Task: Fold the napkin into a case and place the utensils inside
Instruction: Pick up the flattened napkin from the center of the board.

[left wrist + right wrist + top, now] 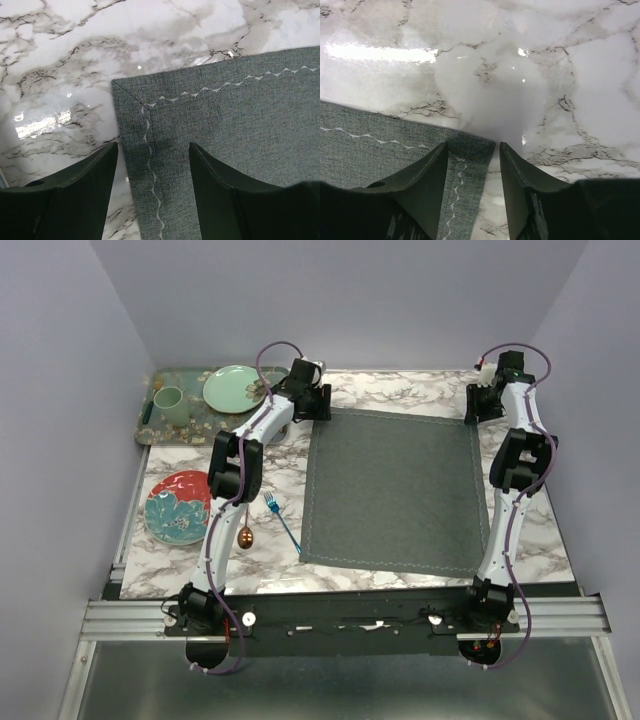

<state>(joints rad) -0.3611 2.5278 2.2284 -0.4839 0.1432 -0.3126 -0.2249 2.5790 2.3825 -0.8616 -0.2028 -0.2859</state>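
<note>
The dark grey napkin [395, 490] lies flat and unfolded in the middle of the marble table. My left gripper [312, 402] is at its far left corner. In the left wrist view the gripper [153, 146] stands open, its fingers straddling the napkin's [225, 130] stitched left edge. My right gripper [482, 400] is at the far right corner. Here too the jaws [473, 145] are open, astride the napkin's [385, 145] right edge. The blue fork [283, 523] and the copper spoon [246, 532] lie on the table left of the napkin. No case shows.
A patterned green tray [150, 420] at the back left holds a green cup [169, 403] and a pale green plate [234, 388]. A red and teal plate [178, 507] sits at the left, beside the left arm. Grey walls enclose the table.
</note>
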